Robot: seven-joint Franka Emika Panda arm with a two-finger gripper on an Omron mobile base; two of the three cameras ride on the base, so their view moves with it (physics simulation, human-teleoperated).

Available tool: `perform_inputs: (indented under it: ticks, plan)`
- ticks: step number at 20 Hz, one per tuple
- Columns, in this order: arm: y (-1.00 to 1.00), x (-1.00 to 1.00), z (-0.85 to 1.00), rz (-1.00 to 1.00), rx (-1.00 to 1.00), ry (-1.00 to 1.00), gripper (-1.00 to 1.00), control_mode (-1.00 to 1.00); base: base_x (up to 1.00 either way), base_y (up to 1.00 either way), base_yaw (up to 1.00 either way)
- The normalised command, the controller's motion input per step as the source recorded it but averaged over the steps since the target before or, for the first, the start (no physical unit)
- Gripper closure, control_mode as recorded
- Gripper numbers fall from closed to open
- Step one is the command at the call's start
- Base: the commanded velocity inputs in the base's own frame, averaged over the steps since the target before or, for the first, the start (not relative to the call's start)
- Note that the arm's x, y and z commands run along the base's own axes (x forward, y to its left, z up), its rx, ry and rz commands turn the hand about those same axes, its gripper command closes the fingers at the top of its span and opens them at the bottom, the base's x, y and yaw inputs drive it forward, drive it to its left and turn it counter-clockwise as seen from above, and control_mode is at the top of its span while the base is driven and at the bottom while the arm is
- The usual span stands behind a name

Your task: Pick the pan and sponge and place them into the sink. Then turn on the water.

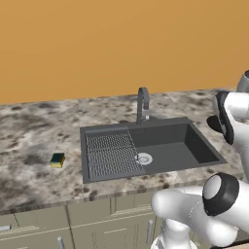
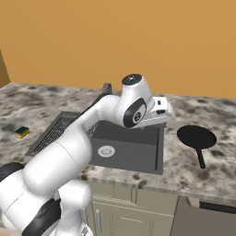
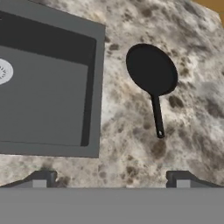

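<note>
The sink (image 1: 160, 146) sits sunk into the marbled tabltop (image 1: 34, 141), and its basin holds nothing but the round silver drain (image 1: 144, 158); the ribbed drainboard half (image 1: 111, 154) is bare too. Behind it rises the arched grey faucet (image 1: 142, 104), with no water running.

Over to the pan (image 2: 197, 137): it lies flat on the tabletop to the right of the sink, apart from the rim, its short handle (image 2: 201, 158) pointing toward the front edge. The hand view looks straight down on it, black and round, with nothing inside.

The sponge (image 1: 57, 160), green over yellow, rests on the tabletop well to the left of the sink, small and hard to read in detail.

The end effector (image 3: 111, 179) hangs in the air above the sink's right edge, its two dark fingertips (image 3: 41, 178) spread wide and pinching nothing. In the right base view the arm's white bulk covers part of the sink and most of the faucet; in the left base view the hand is cut off at the right edge.
</note>
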Motion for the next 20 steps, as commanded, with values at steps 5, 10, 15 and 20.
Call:
perform_inputs:
  ticks: [5,10,15,20]
  plan:
    - [-0.68,-0.33,-0.21,-0.13,-0.02,-0.02,-1.0,-1.0,0.0,0.0,0.0]
    - [-0.64,0.0,-0.05,-0.03,0.08,0.0,-1.0,-1.0,0.0,0.0,0.0]
    - [-0.42,0.09,-0.14,-0.02,0.05,0.0,-1.0,-1.0,0.0,0.0,0.0]
    - [-0.32,0.0,-0.41,0.0,0.03,0.0,-1.0,-1.0,0.0,0.0,0.0]
